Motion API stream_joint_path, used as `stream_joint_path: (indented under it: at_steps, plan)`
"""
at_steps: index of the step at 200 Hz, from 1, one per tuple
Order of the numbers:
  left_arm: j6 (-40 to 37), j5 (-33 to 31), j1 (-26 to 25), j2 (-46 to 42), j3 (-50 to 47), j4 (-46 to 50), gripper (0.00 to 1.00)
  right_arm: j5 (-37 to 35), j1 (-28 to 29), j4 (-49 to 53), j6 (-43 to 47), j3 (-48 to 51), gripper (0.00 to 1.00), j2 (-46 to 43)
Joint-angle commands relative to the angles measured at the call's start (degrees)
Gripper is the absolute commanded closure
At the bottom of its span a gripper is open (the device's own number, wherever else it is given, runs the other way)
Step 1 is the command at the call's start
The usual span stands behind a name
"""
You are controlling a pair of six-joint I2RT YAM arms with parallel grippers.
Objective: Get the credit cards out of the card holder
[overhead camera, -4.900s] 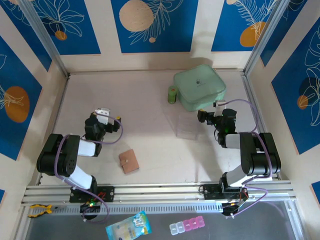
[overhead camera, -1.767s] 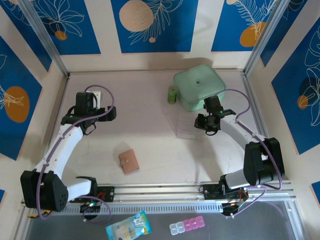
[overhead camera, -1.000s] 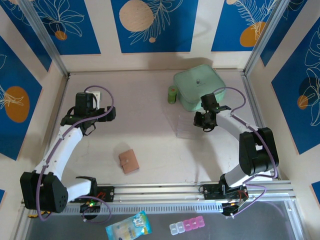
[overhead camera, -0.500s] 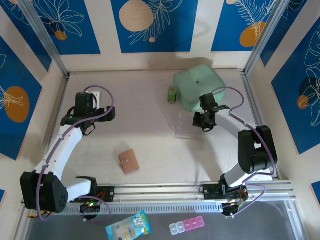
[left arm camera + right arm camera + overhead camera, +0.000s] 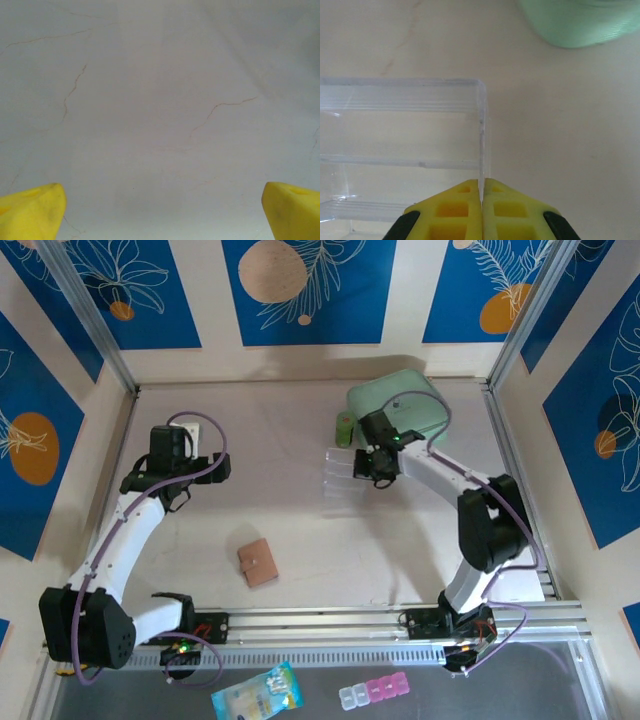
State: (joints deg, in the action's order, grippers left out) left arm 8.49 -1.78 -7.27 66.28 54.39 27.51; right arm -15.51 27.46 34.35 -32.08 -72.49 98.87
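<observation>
Looking over the pale worktop, I see the mint-green pouch at the far right, one corner also showing in the right wrist view. Just in front of it, towards the middle, sits a clear box. My right end effector is clamped on the box's thin right wall, and up close the yellow fingers meet on that upright edge of the clear box. The card holder lies closed and flat near the front edge, between the two arms and well apart from both. A small green bottle stands beside the pouch. My left end effector hangs over bare worktop, fingers wide apart and holding nothing.
</observation>
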Motion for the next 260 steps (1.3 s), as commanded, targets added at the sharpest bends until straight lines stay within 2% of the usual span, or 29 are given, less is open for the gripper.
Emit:
stream_joint_path:
  at_steps: [1,47,92,155,260]
  plan:
    - [-0.83,-0.42,-0.27,-1.03,-0.75,-0.15,0.00,-1.93,3.23,3.00,-3.27,-5.82,0.94,4.49]
    - [-0.80,-0.30,-0.23,-1.07,-0.80,-0.04,0.00,-3.80,5.57,5.45,-3.78,-15.09,0.94,13.44]
    - [-0.84,-0.11,-0.29,-0.94,-0.80,-0.16,0.00,-5.57,5.84,6.77,-3.78,-19.82,0.94,17.85]
    - [-0.77,-0.20,-0.27,-0.56,-0.87,-0.17,0.00,-6.76,6.73,7.66,-3.78,-22.25,0.94,20.48]
    - [-0.67,-0.29,-0.29,-0.10,-0.87,-0.19,0.00,-7.04,7.52,8.00,-2.03,-23.57,0.87,20.22]
